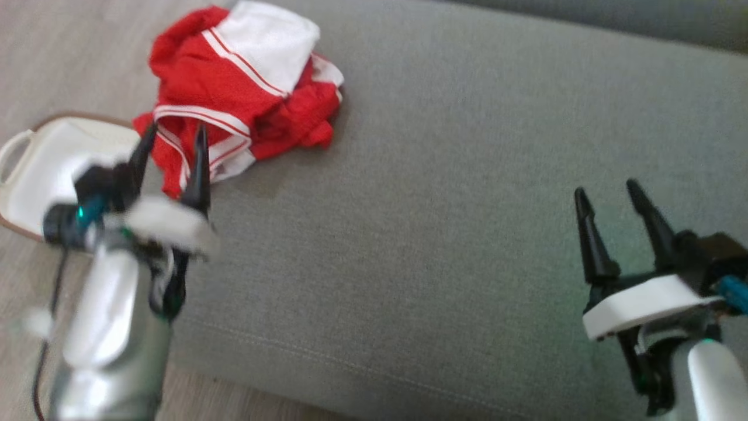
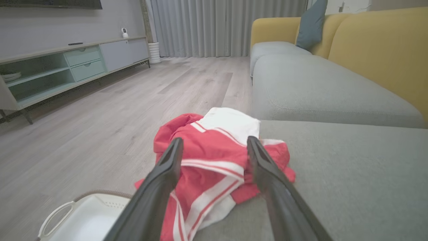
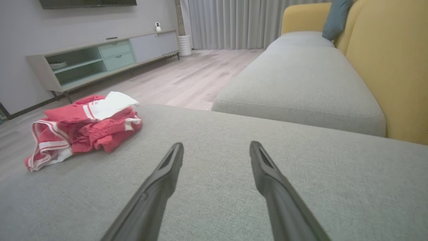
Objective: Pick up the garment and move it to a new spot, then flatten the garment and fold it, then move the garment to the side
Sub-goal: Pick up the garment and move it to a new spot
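Left gripper point(image 1: 177, 127): two long black tapered fingers point(image 1: 200, 169) on a white plate point(image 1: 169, 225); teal light point(image 1: 82, 213) on the black housing; left forearm point(image 1: 111, 327) glossy silver-white; thin dark cable point(image 1: 44, 362) alongside. Right gripper point(image 1: 605, 188): same build; blue connector point(image 1: 733, 292) at the housing; right forearm point(image 1: 710, 374) pale, rounded.

Head view downward, perhaps close, 2 wrist views low, sharing garment point(image 1: 198, 82)

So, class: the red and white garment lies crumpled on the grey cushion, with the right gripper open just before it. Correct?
No: it is the left gripper that stands open just before the garment on the grey cushion; the head view shows it.
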Motion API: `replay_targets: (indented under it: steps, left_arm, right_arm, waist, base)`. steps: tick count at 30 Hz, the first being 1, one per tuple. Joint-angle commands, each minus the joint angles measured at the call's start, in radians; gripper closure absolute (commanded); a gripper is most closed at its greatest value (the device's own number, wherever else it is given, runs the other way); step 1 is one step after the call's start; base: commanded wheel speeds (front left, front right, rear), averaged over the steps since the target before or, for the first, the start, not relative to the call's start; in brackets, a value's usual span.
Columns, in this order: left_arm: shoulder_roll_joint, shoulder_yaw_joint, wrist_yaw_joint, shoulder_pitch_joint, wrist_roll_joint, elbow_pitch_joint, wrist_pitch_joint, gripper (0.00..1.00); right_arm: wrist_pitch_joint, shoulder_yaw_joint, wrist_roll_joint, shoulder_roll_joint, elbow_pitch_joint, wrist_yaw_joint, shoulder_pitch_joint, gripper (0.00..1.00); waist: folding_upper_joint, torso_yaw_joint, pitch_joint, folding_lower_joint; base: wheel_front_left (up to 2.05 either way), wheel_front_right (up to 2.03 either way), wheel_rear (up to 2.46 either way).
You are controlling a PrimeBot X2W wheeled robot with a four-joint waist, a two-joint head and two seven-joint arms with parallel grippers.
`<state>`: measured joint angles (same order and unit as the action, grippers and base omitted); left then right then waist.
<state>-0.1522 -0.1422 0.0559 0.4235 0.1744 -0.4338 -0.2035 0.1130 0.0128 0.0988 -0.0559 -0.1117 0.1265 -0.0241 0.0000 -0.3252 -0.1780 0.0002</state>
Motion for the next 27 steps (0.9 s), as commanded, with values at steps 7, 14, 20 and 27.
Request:
replay_targets:
  steps: [7,14,20,27]
  left_arm:
    - [-0.066,0.037,0.048,0.307,0.062,-0.189,0.139,0.0]
    - [-0.117,0.024,0.069,0.524,0.117,-0.453,0.293,0.0]
    - [-0.146,-0.021,0.074,0.612,0.152,-0.618,0.455,0.0]
    - [-0.184,-0.103,0.075,0.639,0.202,-0.648,0.499,1.0]
  right_arm:
    - [0.046,0.002,-0.031,-0.05,-0.1,0.004,-0.08,0.0]
    - [0.057,0.036,-0.031,-0.067,-0.111,0.004,-0.12,0.0]
    - [0.063,0.042,-0.023,-0.066,-0.114,0.004,-0.123,0.0]
    - [0.069,0.024,-0.017,-0.061,-0.133,0.004,-0.116,0.0]
  waist:
    - [0.0,0.036,-0.193,-0.0002]
    - [0.0,0.072,-0.249,-0.0002]
    - [0.0,0.103,-0.255,-0.0002]
    - [0.0,0.12,-0.258,-0.0002]
  base:
    - [0.0,0.0,0.0]
    - [0.0,0.0,0.0]
    - [0.0,0.0,0.0]
    - [0.0,0.0,0.0]
